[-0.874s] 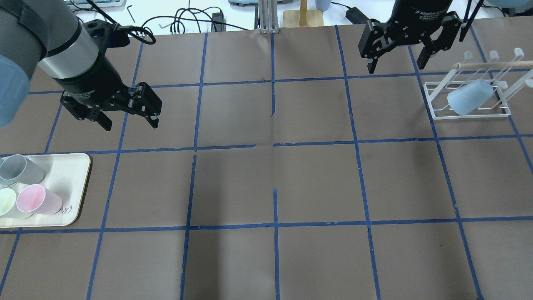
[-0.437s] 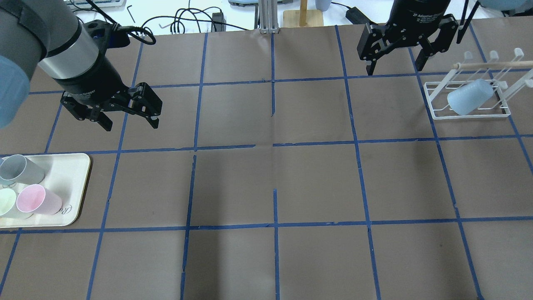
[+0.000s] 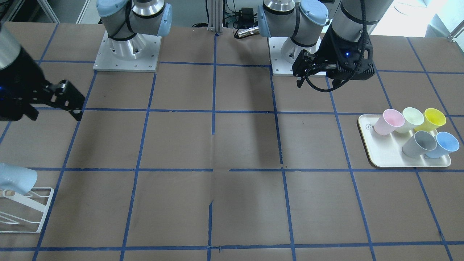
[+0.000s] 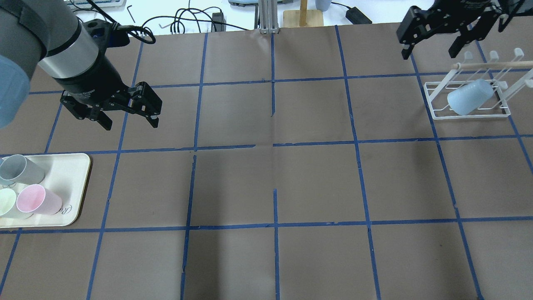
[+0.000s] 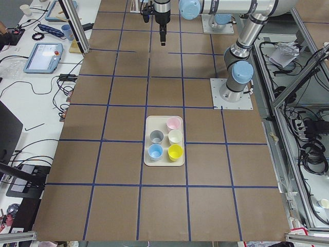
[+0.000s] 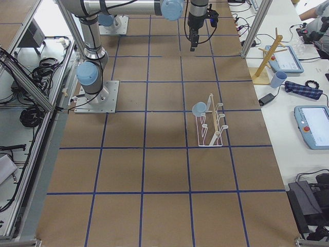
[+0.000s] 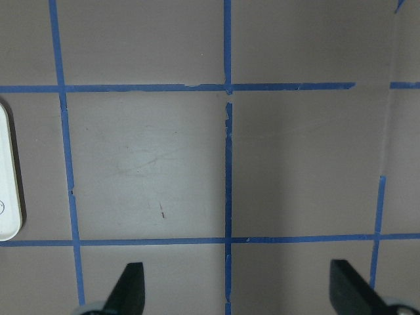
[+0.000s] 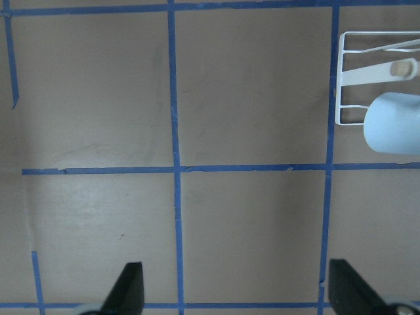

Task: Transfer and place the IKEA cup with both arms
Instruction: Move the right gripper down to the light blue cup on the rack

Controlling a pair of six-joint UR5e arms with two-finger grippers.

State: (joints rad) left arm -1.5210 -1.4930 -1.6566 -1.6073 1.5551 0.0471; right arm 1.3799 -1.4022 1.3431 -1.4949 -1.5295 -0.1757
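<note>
Brown paper ruled into squares by blue tape covers the counter, and very little on it has shifted in the last second. Of the two arms, the left arm hangs where it was over the counter's left side, while the right arm has moved, sliding up and to the right in the overhead view until its wrist is cut off by the top edge. A cream tray at the left end carries the spare tumblers, among them a grey cup, a pink cup and a second blue cup. The white wire rack stands at the right end. The left claw is spread wide with nothing between its fingers, and the right claw is likewise released and empty, as its wrist view confirms. The IKEA cup leans tilted on the rack, untouched and in the same place as before. With the cup parked and the right claw moving nearer to it, what comes next is probably the right claw picking it up.
</note>
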